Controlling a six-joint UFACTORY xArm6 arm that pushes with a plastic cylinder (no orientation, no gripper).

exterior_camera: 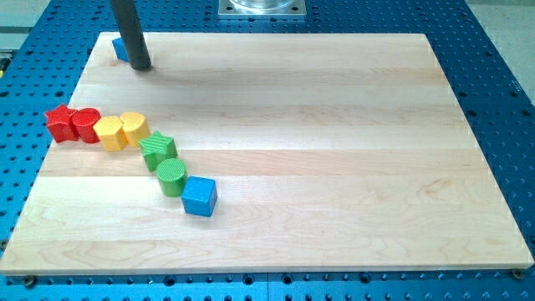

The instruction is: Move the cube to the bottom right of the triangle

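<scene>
Moving at top left, tip [140, 67] touching the blue triangle [120, 48], far from the cube [200, 196]; no jaws fitted.

Blue cube [200, 196] I'm watching sits flat below the board's middle-left, touching a green cylinder, blue triangle [121, 48] far off at the top-left corner, mostly hidden behind my rod
</scene>
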